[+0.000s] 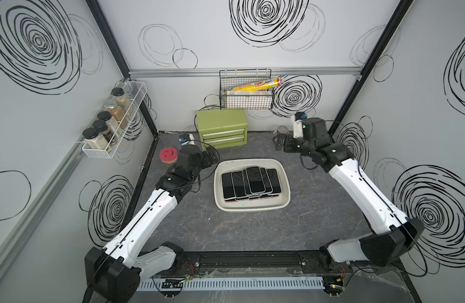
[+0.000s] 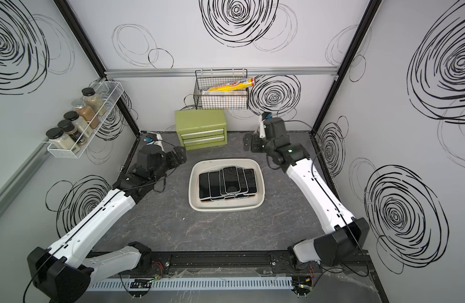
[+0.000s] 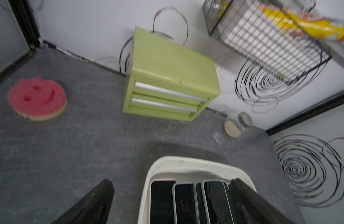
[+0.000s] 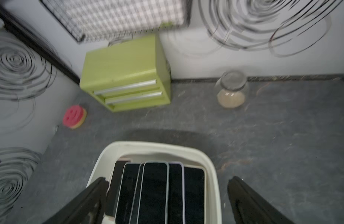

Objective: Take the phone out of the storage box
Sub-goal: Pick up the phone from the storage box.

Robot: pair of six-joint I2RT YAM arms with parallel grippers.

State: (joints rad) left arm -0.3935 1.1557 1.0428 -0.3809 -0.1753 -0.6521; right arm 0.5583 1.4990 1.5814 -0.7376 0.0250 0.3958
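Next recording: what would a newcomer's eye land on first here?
The white storage box mid-table, holding a fanned stack of dark-screened phones, draws the eye first. Behind it a green two-drawer chest stands at the rear, with a pink smiley sponge to its left. The left pincer and right pincer both stand open and empty.

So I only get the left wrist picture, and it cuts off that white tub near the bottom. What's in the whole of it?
Observer: The white tub holds a pile of phones, screens up and overlapping, with one lying on top in the middle.
Operator: And where's the other arm? I can't see it at all.
Observer: The right gripper hangs open and empty, raised toward the back right, clear of the tub.
Operator: Anything off to the side I'm missing?
Observer: A wire rack on the left wall holds five spice jars.
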